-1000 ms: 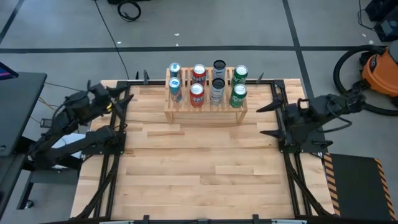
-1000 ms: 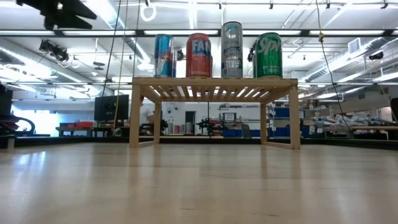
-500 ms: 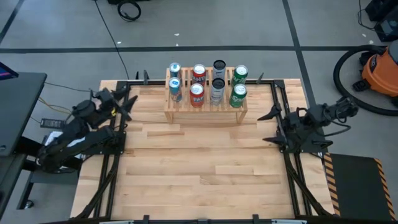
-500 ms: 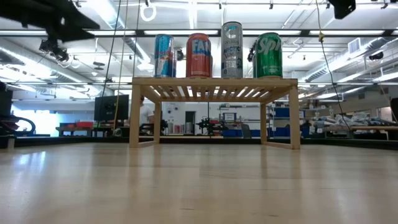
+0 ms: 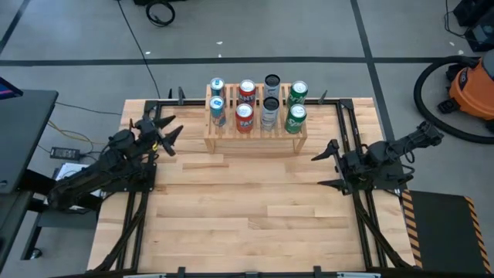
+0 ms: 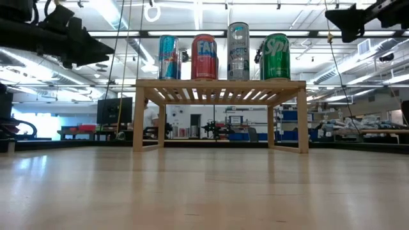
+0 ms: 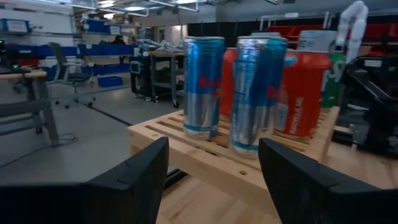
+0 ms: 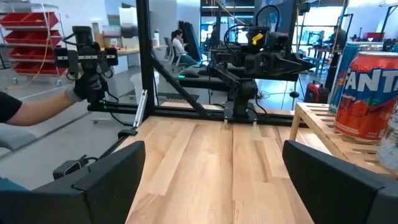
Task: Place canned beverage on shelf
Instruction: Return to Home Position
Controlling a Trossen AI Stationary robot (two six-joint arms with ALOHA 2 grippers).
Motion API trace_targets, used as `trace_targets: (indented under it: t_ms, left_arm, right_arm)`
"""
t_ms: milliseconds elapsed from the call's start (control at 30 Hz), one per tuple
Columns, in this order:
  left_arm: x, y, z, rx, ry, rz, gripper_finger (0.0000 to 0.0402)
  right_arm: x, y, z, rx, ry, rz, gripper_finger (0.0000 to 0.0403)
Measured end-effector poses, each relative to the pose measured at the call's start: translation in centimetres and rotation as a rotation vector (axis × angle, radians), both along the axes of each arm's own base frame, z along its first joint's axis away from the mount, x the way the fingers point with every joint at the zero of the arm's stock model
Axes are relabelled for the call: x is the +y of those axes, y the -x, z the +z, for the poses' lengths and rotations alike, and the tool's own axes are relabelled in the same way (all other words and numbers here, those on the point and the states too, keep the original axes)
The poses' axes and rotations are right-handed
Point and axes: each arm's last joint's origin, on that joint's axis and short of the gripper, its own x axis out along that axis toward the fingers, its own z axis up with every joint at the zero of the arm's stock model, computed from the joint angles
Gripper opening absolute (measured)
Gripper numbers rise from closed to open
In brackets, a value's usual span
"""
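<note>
The light wood shelf (image 5: 255, 131) stands at the table's far edge, resting on its legs (image 6: 139, 128). Several cans stand upright on its single tier in two rows: blue (image 5: 218, 108), orange-red (image 5: 244, 116), silver (image 5: 269, 108) and green (image 5: 296, 116). My left gripper (image 5: 166, 129) hovers at the shelf's left end, open with nothing between its fingers; the blue cans (image 7: 202, 84) lie ahead of it. At the shelf's right, my right gripper (image 5: 324, 164) is also open and holds nothing, pointing across the table past an orange-red can (image 8: 367, 93).
Bare wood tabletop (image 5: 247, 208) lies in front of the shelf. Black frame rails (image 5: 139, 201) run along both sides. An orange vacuum (image 5: 472, 85) stands beyond the far right corner. A person's gloved hand (image 8: 87, 87) holds a device beyond the table's left side.
Both grippers have sunk toward the table at their own sides and tipped to point level; in the low view they have come down into the top corners. The left one has also shifted a little toward the shelf's left end. Shelf and cans have stayed put.
</note>
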Motion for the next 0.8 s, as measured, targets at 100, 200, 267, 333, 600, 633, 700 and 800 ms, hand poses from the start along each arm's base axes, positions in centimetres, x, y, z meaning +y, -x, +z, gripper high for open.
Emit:
trace_targets:
  t_ms: [100,200,267,333,600,633,700,800]
  left_arm:
    - [-0.2,-0.2,-0.2,0.014,-0.018,-0.031,0.0249]
    - [-0.5,-0.5,-0.5,0.022,-0.025,-0.063,0.0249]
    - [-0.6,-0.6,-0.9,0.029,-0.022,-0.082,0.0249]
    - [-0.7,-0.8,-1.1,0.033,-0.024,-0.099,0.0249]
    - [-1.5,-1.4,-2.3,0.083,-0.033,-0.199,0.0249]
    - [-1.6,-1.5,-2.7,0.096,-0.033,-0.214,0.0249]
    - [-1.7,-1.6,-3.4,0.118,-0.034,-0.232,0.0249]
    - [-1.8,-1.8,-4.3,0.132,-0.024,-0.246,0.0249]
  right_arm:
    - [0.1,-0.2,-0.7,0.009,0.005,0.0,0.039]
    - [0.2,-0.4,-1.6,0.005,0.011,0.0,0.039]
    - [0.2,-0.4,-1.9,-0.006,0.007,0.0,0.039]
    - [0.2,-0.5,-2.2,-0.013,0.005,0.0,0.039]
    - [0.3,-0.7,-3.5,0.0,0.01,0.0,0.039]
    - [0.3,-0.7,-3.6,0.001,0.01,0.0,0.039]
    - [0.3,-0.7,-3.7,-0.002,0.009,0.0,0.039]
    - [0.3,-0.7,-4.0,-0.004,0.008,0.0,0.039]
